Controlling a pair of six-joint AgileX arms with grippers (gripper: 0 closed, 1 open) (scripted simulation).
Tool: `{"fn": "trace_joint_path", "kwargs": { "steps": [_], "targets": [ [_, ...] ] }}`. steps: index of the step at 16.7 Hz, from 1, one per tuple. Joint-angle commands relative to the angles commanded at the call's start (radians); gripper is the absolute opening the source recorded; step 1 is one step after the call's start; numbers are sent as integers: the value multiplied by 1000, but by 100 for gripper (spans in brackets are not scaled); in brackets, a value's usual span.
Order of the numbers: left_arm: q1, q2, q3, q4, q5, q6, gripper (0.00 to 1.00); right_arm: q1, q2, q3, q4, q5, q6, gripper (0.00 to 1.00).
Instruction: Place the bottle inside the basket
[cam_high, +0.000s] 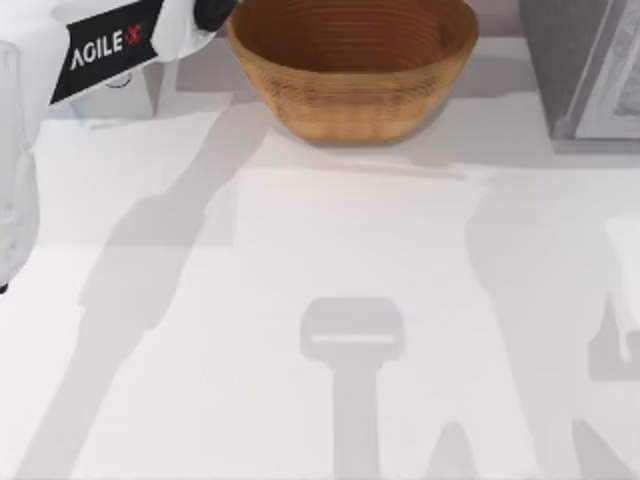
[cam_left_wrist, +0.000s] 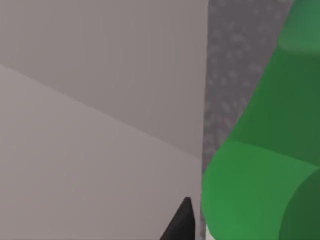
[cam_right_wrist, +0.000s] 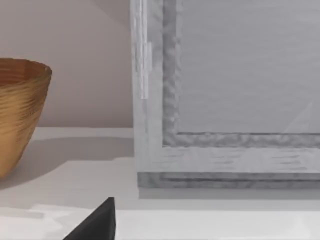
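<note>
The left claw (cam_high: 215, 12) is raised at the far edge of the table (cam_high: 330, 240), pinching the bottle (cam_left_wrist: 265, 165). The left wrist view shows the bottle's green body hard against the camera, with one dark fingertip (cam_left_wrist: 182, 220) alongside it and only a bare wall behind. The bottle is therefore in the air in that claw, neither on the table nor in the basket. Just beside the claw, on the side towards the other arm, is the near rim of the basket (cam_high: 350, 70), a wide woven bowl with its mouth open upward. Its ribbed inside appears to hold nothing. Judged from this, the carry is nearly over and the drop has not yet been made. The next move calls for bringing the claw further over the rim until the bottle hangs above the middle of the bowl, then spreading the fingers. The bowl is wide and the bottle small, so the target is forgiving, though the rim itself should be cleared. Well beyond the basket from the claw is a grey framed panel (cam_high: 590, 70). The right claw (cam_right_wrist: 95, 222) is parked low on the table facing it. The count is one bottle, one basket, one panel and two arms.
</note>
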Motion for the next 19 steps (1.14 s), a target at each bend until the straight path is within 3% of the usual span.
{"fn": "trace_joint_path", "kwargs": {
  "steps": [13,19],
  "targets": [
    [0,0,0,0,0,0,98,0,0,0,0,0,0,100],
    [0,0,0,0,0,0,100,0,0,0,0,0,0,100]
  ]
}}
